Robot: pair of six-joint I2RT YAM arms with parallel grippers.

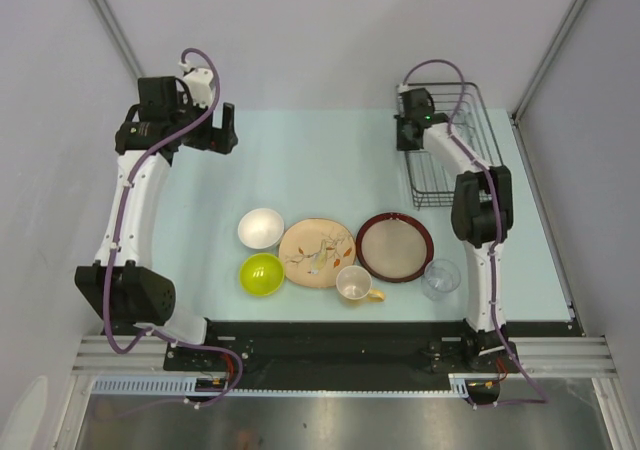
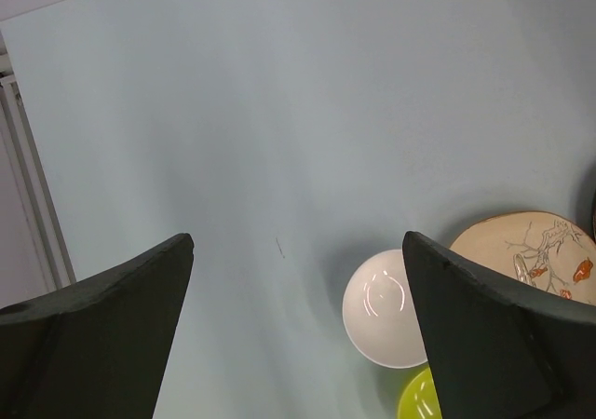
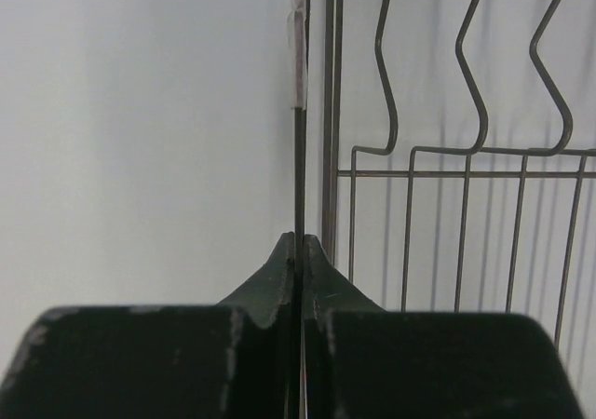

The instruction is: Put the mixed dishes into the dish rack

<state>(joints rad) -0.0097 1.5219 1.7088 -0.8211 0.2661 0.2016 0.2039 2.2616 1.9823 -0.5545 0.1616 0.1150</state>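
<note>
Left fingers [image 2: 102, 344]: spread wide above the bench [image 2: 279, 112].
Right fingers [image 3: 186, 363]: pinching the dish rack [image 3: 329, 112]'s left rim wire.

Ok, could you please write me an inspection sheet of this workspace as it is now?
Surface: pale blue table, no spills seen.
Job's things: white bowl, lime-green bowl, leaf plate, red-rimmed plate, cup and glass grouped near the front; dish rack far right, no dishes in it.
Clutter: nothing seen.
Grippers: left fingers open above bare table; right fingers shut on a wire at the rack's left edge.
Cables: purple cables follow both arms, away from the dishes.
Surroundings: grey walls; metal rail at the near edge.
</note>
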